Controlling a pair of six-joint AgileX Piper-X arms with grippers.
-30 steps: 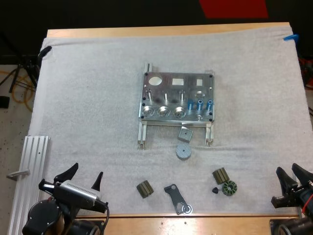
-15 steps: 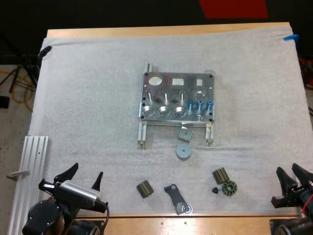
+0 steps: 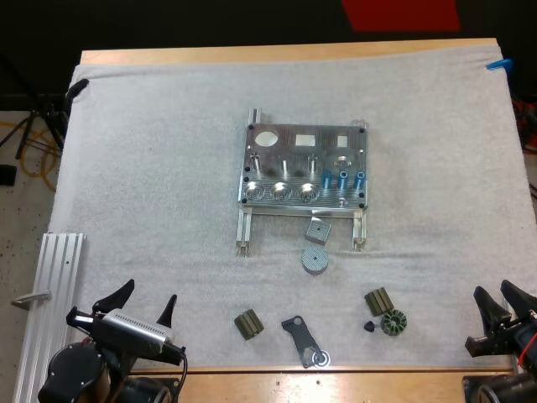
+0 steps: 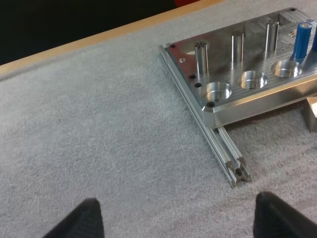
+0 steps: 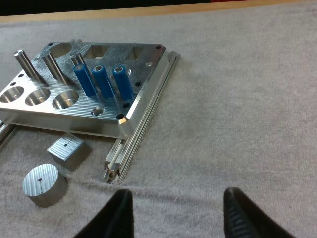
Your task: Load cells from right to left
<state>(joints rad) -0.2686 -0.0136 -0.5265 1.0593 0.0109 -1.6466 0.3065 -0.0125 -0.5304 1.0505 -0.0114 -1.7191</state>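
The metal fixture lies mid-mat on two rails, with three blue cylinders standing at its right front and three round sockets to their left. In the right wrist view the blue cylinders stand upright beside the sockets. The left wrist view has the fixture and two blue cylinders, one cut off by the right edge. My left gripper is open at the mat's near left. My right gripper is open at the near right. Both are far from the fixture and hold nothing.
A small metal square block and a metal disc lie in front of the fixture. Nearer the front edge lie two ribbed olive blocks, a dark bracket and a ribbed ring. An aluminium rail lies off the mat's left.
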